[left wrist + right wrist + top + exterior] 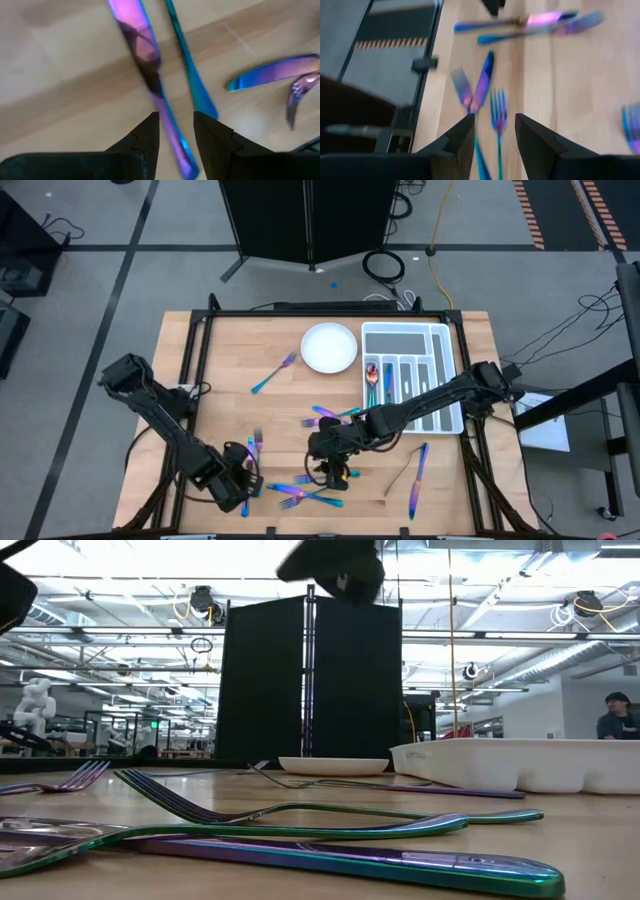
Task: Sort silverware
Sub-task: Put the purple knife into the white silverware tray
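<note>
The sorting has hardly begun: only a few pieces lie in the tray near the far right corner, while most silverware is scattered along the worktop's near edge. Left gripper and right gripper hover there, jaws partly apart, holding nothing.
</note>
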